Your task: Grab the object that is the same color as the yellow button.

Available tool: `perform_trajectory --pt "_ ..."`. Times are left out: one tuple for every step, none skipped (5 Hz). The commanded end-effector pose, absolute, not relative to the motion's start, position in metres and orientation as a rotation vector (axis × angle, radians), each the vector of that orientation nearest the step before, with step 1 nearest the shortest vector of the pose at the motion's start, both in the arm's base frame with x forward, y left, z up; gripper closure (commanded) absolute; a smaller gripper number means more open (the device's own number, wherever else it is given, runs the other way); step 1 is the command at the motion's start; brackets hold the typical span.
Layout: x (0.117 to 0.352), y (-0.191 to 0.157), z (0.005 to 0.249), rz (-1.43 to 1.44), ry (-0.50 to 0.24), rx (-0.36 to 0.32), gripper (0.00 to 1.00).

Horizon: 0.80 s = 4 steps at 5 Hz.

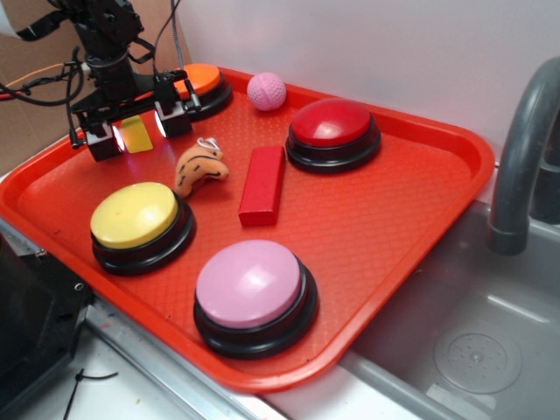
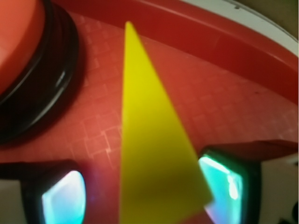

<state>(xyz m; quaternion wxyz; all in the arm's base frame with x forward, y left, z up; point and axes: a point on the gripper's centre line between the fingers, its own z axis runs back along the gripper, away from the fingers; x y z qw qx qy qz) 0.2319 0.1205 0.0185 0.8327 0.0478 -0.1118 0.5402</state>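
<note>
The object, a small yellow pyramid block (image 1: 136,133), sits on the red tray (image 1: 394,219) at the back left, just in front of the orange button (image 1: 203,80). My gripper (image 1: 137,131) is lowered over it, open, one finger on each side. In the wrist view the yellow block (image 2: 149,140) points away from me between the lit pads (image 2: 63,198). There is a gap to the left pad, while the right pad is at the block's corner. The yellow button (image 1: 136,214) stands at the tray's front left.
The orange button (image 2: 18,42) is close to the gripper, and the tray rim (image 2: 224,42) runs just beyond. A tan striped toy (image 1: 201,166), red rectangular block (image 1: 262,184), red button (image 1: 332,129), pink button (image 1: 252,289) and pink ball (image 1: 266,90) share the tray. A grey faucet (image 1: 525,149) rises over the sink at right.
</note>
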Motion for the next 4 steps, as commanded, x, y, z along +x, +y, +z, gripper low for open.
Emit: perform_trajectory --pt "0.235 0.131 0.028 1.114 -0.306 0.062 1.00" --pt "0.234 0.129 0.037 1.087 -0.255 0.074 1.00" --pt "0.235 0.120 0.059 0.954 -0.192 0.084 1.00" --pt "0.235 0.102 0.082 0.753 -0.138 0.034 1.00"
